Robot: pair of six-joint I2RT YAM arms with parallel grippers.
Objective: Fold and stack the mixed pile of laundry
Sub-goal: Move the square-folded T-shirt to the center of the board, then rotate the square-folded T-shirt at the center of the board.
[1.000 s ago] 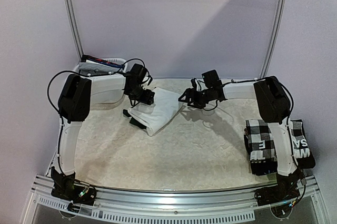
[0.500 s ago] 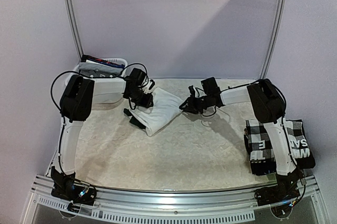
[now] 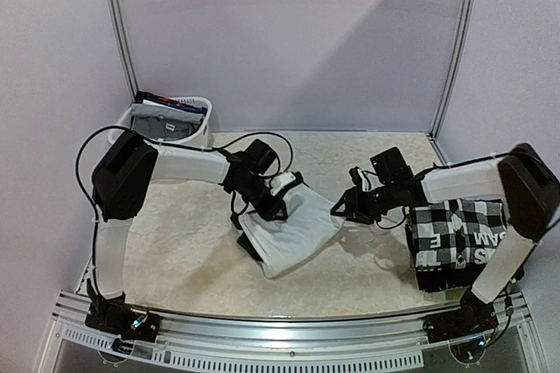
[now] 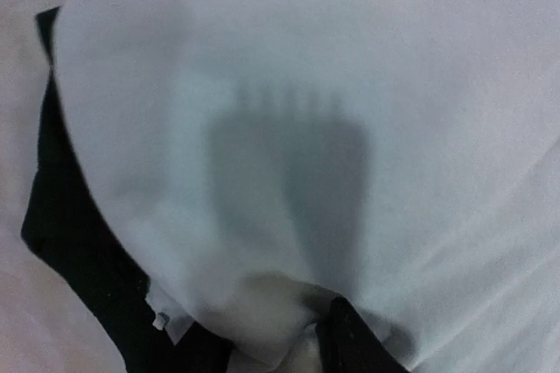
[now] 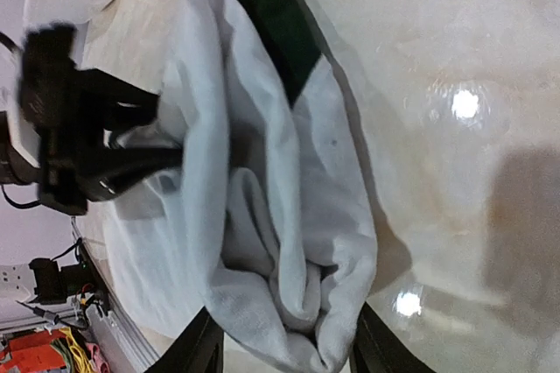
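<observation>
A white cloth with a dark part (image 3: 296, 231) lies folded on the table, near the centre. My left gripper (image 3: 273, 195) is at its far left edge. In the left wrist view the cloth (image 4: 289, 128) fills the frame and bunches at the two dark fingers (image 4: 350, 342) that show. My right gripper (image 3: 344, 207) is at the cloth's right edge. In the right wrist view its fingers (image 5: 199, 347) are on either side of the thick folded edge (image 5: 297, 277). A folded black-and-white checkered shirt (image 3: 446, 235), with a black piece with white letters (image 3: 484, 240) on it, lies stacked at the right.
A white plastic basket (image 3: 203, 132) holding grey and blue garments (image 3: 162, 117) stands at the back left corner. Metal frame posts (image 3: 122, 40) rise at the back. The table's front rail (image 3: 280, 329) runs along the near edge.
Both grippers have carried the white cloth from the back of the table toward the near side and to the right. The right arm has swung off the checkered stack.
</observation>
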